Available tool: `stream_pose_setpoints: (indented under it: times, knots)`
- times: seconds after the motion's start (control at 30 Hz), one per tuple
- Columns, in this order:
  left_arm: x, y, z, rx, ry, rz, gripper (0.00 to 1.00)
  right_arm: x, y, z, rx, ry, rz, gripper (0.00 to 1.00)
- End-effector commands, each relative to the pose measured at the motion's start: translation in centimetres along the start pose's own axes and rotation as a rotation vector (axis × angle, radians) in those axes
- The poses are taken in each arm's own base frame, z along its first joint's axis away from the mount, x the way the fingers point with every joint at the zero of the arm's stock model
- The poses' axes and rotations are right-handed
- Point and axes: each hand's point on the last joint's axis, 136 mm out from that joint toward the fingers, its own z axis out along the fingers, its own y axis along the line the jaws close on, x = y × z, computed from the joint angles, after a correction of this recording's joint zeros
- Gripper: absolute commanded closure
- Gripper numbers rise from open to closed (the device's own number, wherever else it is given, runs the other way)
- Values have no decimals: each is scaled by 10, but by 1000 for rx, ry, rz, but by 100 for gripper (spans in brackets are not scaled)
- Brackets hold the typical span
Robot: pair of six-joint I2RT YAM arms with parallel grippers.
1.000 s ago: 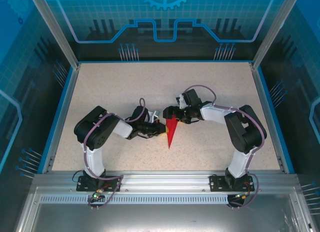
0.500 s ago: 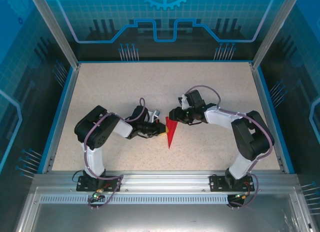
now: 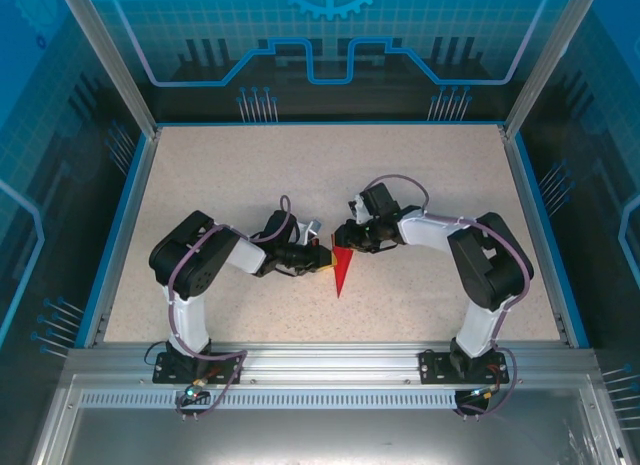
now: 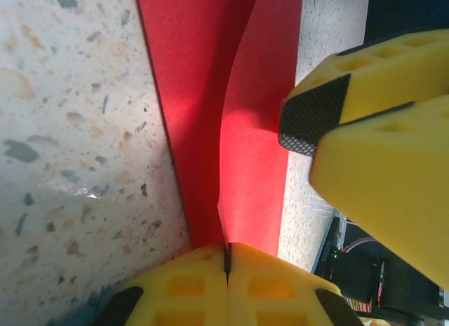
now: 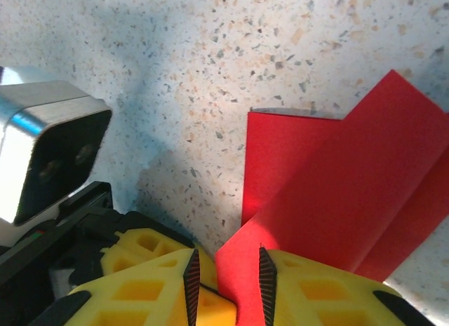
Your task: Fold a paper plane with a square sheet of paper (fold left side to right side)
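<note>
Right gripper (image 5: pixel 228 278) jaws narrower than second ago, straddling raised flap; firm grip unclear. Left gripper (image 4: pixel 226 259) clenched on paper plane (image 3: pixel 341 271): thin matte red dart, sharp creases, lying mid speckled table (image 3: pixel 250 175), between both grippers.

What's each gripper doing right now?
Left gripper: shut on the thin bright red folded paper plane.
Right gripper: jaws either side of a raised flap of it; clamped or not cannot be told.

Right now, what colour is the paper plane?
Paper plane: bright red, clearest in right wrist view.
</note>
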Motion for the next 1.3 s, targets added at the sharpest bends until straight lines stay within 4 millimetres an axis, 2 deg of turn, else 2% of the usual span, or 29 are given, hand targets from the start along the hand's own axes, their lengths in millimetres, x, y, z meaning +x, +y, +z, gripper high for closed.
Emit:
stream_pose_setpoints:
  times: [0.0,0.63,0.9,1.07,1.27]
  knots:
    - [2,32,8,-97,0,-26,100,8,-8,4,60,35,-14,69]
    - [3,36,11,-100,13,-48,100,19,-28,11,126,76,2,70]
    - [3,37,12,-102,16,-51,100,33,-47,14,167,123,44,73]
    - [2,34,10,-96,11,-46,100,44,-62,16,196,150,69,76]
    - [0,19,1,-73,-17,-29,92,52,-72,19,209,161,83,78]
